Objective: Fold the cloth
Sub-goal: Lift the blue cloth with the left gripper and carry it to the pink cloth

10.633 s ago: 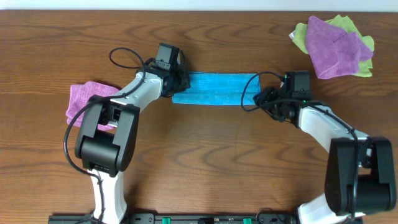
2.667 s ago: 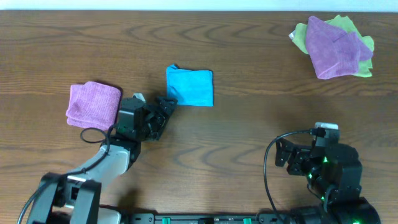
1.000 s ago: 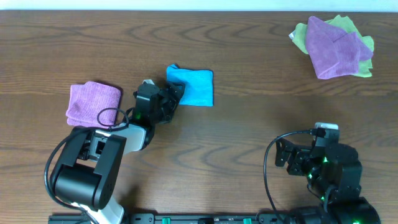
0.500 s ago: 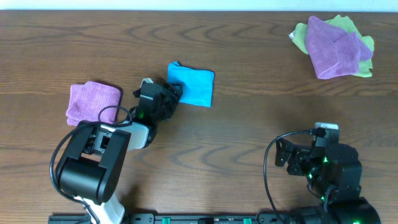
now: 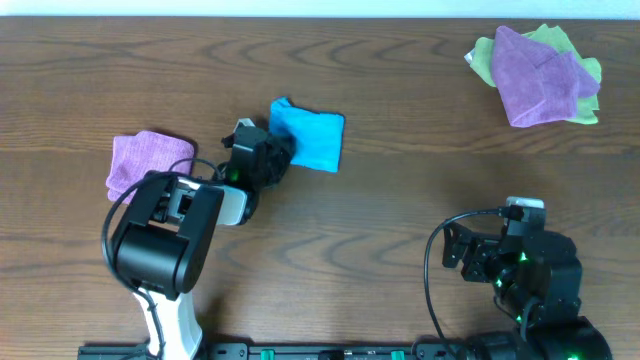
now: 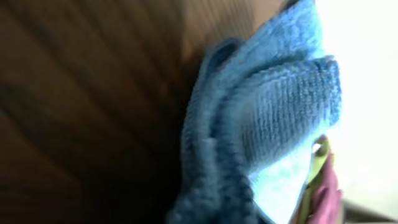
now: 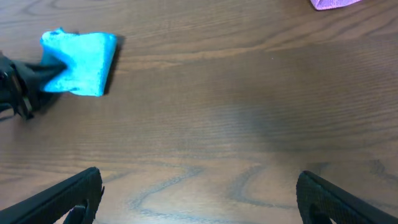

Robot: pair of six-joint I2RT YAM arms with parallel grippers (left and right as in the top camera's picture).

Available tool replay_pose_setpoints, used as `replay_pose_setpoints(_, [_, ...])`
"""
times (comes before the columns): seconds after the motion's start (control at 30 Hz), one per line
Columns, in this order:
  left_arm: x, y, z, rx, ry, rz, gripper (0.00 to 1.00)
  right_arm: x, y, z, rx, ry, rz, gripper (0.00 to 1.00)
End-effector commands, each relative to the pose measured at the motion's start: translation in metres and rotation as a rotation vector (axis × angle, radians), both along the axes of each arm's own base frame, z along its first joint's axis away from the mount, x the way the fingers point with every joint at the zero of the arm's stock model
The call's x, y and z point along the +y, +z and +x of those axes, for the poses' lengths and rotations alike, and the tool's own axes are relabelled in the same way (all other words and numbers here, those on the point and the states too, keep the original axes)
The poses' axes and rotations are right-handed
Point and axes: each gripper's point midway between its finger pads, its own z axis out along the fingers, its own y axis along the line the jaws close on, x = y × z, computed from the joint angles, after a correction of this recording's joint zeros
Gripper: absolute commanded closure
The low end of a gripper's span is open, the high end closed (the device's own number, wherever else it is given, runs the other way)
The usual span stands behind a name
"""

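The turquoise cloth [image 5: 312, 136] lies folded into a small rectangle left of the table's middle. Its near-left corner is bunched and lifted. My left gripper [image 5: 277, 156] is shut on that left edge. In the left wrist view the cloth [image 6: 267, 112] fills the middle of the frame as thick folded layers, and the fingers themselves are hidden. In the right wrist view the cloth [image 7: 81, 62] sits far left, with the left gripper [image 7: 22, 84] pinching its end. My right gripper [image 7: 199, 202] stands wide open over bare wood near the front right, far from the cloth.
A folded purple cloth [image 5: 148, 160] lies just left of the left arm. A purple cloth on a lime-green cloth [image 5: 540, 65] is piled at the back right corner. The right arm's base [image 5: 535, 285] stands at the front right.
The left gripper is still on the cloth's left edge. The edge has bunched and the cloth's right end moved well left. The right arm has moved up and away, and its gripper has opened.
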Motion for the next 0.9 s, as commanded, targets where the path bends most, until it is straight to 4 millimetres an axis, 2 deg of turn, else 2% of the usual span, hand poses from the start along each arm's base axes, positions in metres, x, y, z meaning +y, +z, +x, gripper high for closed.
replay_pose_setpoints(0.0, [0.007,-0.05,-0.033,0.122,-0.07,0.074,0.94,-0.002,-0.001,0.0,0.002,-0.018,0.003,0.01])
replay_pose_setpoints(0.1, [0.006,-0.038,-0.027,0.065,-0.132,0.054,0.94,-0.002,-0.001,0.0,0.002,-0.018,0.003,0.01])
replay_pose_setpoints(0.23, [0.012,-0.001,-0.016,-0.046,-0.201,0.03,0.94,-0.002,-0.001,0.0,0.002,-0.018,0.003,0.01])
replay_pose_setpoints(0.37, [0.03,0.038,-0.009,-0.109,-0.191,0.052,0.94,-0.002,-0.001,0.0,0.002,-0.018,0.003,0.01])
replay_pose_setpoints(0.67, [0.069,0.098,-0.024,-0.144,-0.162,0.129,0.94,-0.002,-0.001,0.0,0.002,-0.018,0.003,0.01])
replay_pose_setpoints(0.87, [0.096,0.122,-0.035,-0.149,-0.122,0.156,0.94,-0.002,-0.001,0.0,0.002,-0.018,0.003,0.01])
